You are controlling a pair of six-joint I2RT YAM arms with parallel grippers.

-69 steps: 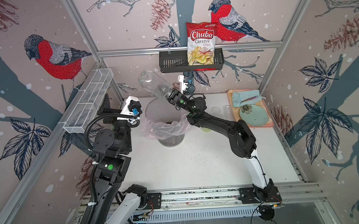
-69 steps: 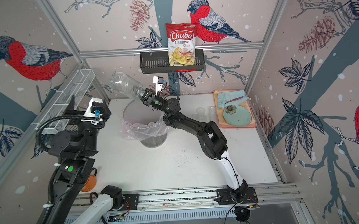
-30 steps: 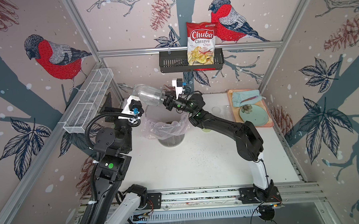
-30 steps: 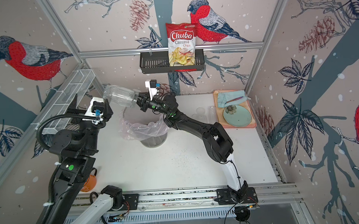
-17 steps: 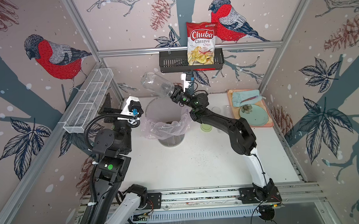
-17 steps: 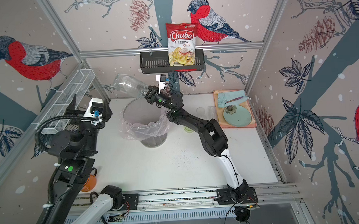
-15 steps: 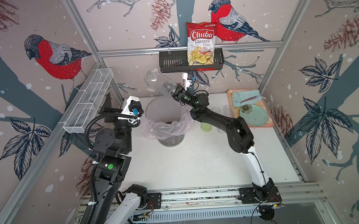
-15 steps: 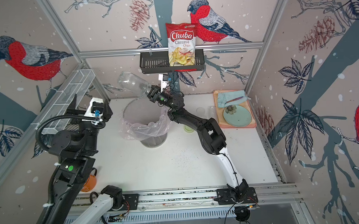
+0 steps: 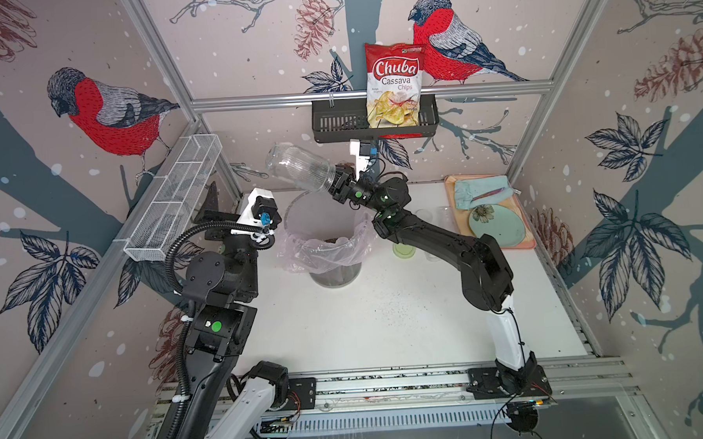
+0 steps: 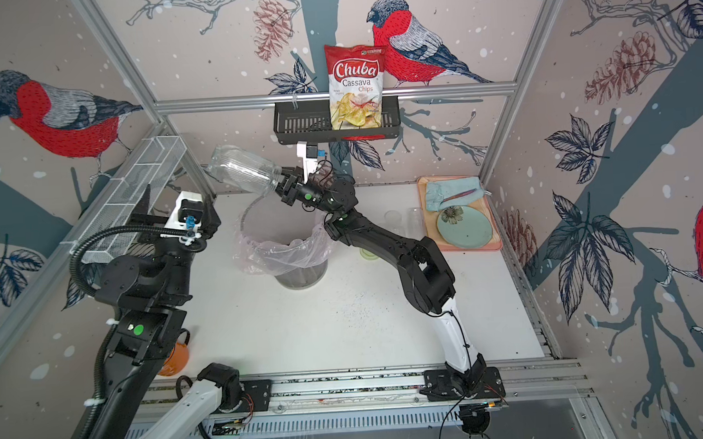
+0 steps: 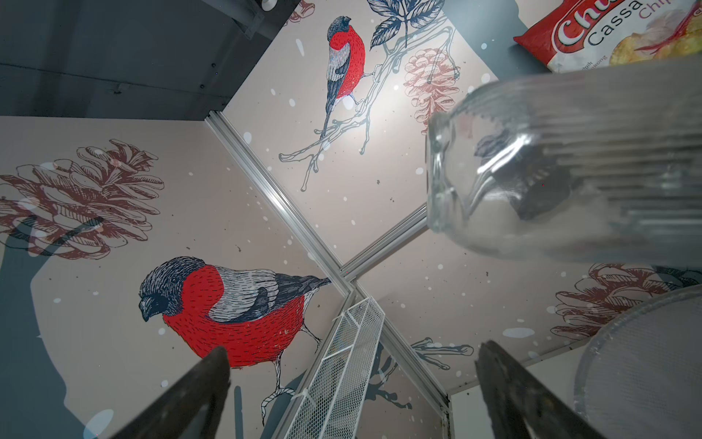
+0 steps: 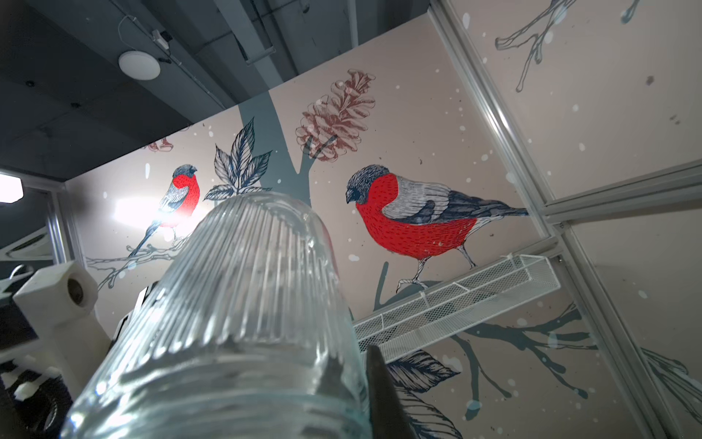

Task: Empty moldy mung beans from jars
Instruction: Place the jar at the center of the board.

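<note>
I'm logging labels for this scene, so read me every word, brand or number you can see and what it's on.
"Chuba": brand on the chip bag in the basket.
"Cassava Chips": same bag, under the brand.
Small print on the bag: too small to read.
The jar bears no text.

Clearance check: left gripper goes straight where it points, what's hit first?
Likely the white mesh shelf, centred between the left gripper's open fingers in its wrist view; the glass jar lies aside. Depth unclear.
</note>
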